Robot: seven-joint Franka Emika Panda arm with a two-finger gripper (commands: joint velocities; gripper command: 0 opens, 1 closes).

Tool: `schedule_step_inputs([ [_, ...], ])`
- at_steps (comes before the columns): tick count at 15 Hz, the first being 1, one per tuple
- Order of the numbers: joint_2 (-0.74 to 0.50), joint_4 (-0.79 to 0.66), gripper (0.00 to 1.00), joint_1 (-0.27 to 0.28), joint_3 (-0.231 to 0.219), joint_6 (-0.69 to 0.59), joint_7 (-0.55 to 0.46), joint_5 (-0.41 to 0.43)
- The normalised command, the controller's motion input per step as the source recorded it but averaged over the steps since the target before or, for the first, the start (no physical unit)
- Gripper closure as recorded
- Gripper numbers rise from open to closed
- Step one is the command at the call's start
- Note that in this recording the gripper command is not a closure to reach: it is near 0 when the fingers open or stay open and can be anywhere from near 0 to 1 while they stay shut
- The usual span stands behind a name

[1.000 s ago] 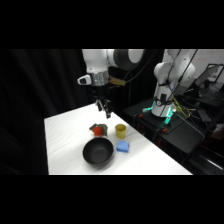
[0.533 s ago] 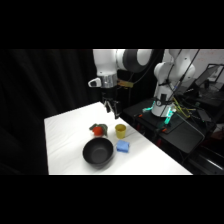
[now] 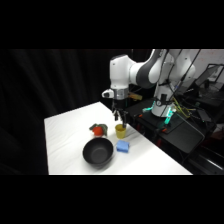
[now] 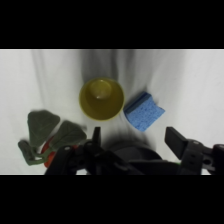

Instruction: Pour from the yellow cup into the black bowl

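Across the white surface [image 3: 65, 125], the yellow cup [image 3: 120, 131] stands upright, mouth up, between the red-and-green object [image 3: 98, 130] and blue block [image 3: 123, 146], behind the black bowl [image 3: 98, 152]; the end effector [image 3: 119, 119] hangs just above. From the wrist, the cup's [image 4: 101, 98] mouth faces the camera, block [image 4: 144, 110] beside it, fingers [image 4: 178, 141] spread apart.

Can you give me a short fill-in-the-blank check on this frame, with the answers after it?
1. The claw hangs just above the ____ cup.
2. The biggest item on the table is the black ____.
3. In the wrist view, the block beside the cup is ____ in colour.
4. The cup stands ____ on the table.

Answers: yellow; bowl; blue; upright
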Motion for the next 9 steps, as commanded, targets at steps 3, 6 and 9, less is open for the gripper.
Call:
schedule_step_inputs([
  [3, 0.07, -0.16, 0.00, 0.063, 0.067, 0.36, -0.04, 0.196],
  [6, 0.11, -0.08, 0.00, 0.033, 0.064, 0.29, -0.07, 0.203],
  [9, 0.24, 0.00, 0.00, -0.020, 0.069, 0.31, -0.13, 0.227],
])
